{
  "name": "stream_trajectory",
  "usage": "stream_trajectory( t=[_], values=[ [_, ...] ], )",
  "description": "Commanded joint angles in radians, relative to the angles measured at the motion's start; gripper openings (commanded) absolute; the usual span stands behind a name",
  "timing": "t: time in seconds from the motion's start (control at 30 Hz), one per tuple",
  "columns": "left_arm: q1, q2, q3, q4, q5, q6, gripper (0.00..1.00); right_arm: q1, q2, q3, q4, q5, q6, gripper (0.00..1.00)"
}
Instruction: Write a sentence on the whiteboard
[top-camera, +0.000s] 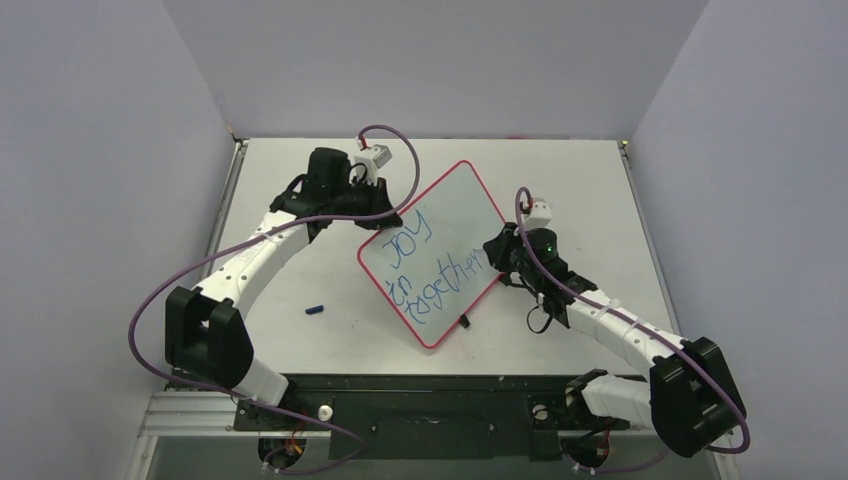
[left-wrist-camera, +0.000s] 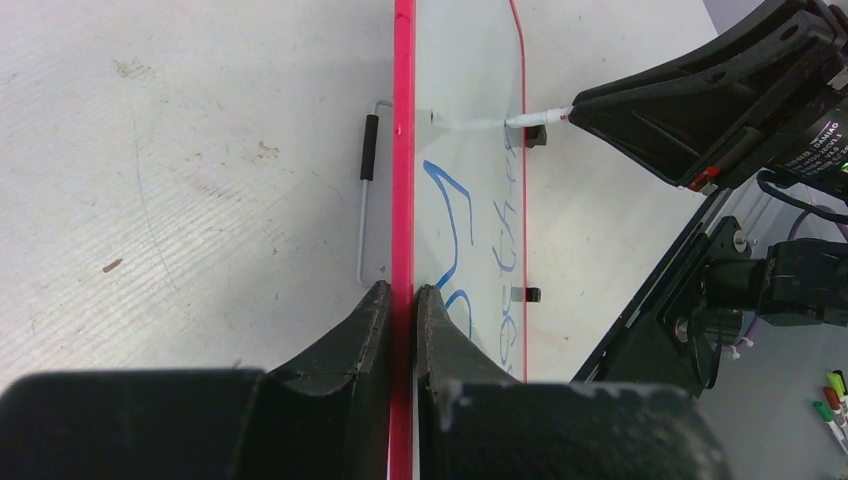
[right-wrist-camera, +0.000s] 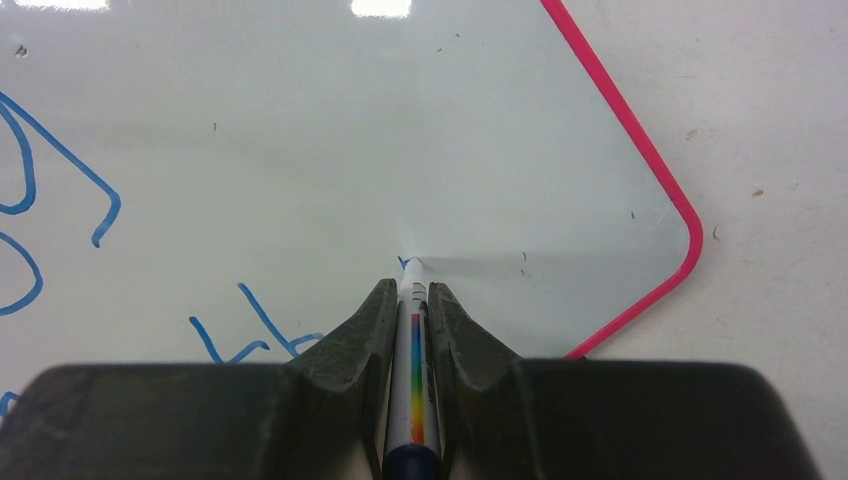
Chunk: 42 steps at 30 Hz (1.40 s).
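The whiteboard (top-camera: 437, 250), white with a red-pink frame, lies tilted mid-table and bears blue writing "JOY in together". My left gripper (top-camera: 372, 205) is shut on its far-left frame edge; in the left wrist view the jaws (left-wrist-camera: 402, 292) pinch the pink edge (left-wrist-camera: 404, 150). My right gripper (top-camera: 497, 258) is shut on a white marker (right-wrist-camera: 414, 350) with a rainbow stripe. Its blue tip touches the board (right-wrist-camera: 300, 150) near the rounded corner, right after the last blue letters. The marker also shows in the left wrist view (left-wrist-camera: 538, 117).
A small blue marker cap (top-camera: 316, 310) lies on the table left of the board. A wire stand (left-wrist-camera: 366, 190) with a black sleeve sticks out behind the board. Spare markers (left-wrist-camera: 833, 400) lie beyond the table's edge. Grey walls enclose the table.
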Motion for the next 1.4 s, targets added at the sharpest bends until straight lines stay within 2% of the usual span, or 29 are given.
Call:
stream_trajectory(
  t=[0.0, 0.43, 1.37],
  values=[
    [0.003, -0.031, -0.009, 0.022, -0.055, 0.044, 0.00, -0.005, 0.005, -0.037, 0.008, 0.012, -0.003, 0.00],
    [0.005, -0.033, -0.009, 0.027, -0.050, 0.045, 0.00, -0.003, -0.065, -0.104, -0.021, 0.023, 0.017, 0.00],
    [0.005, -0.038, -0.013, 0.029, -0.035, 0.045, 0.00, -0.005, 0.059, 0.105, -0.049, 0.022, -0.014, 0.00]
  ],
)
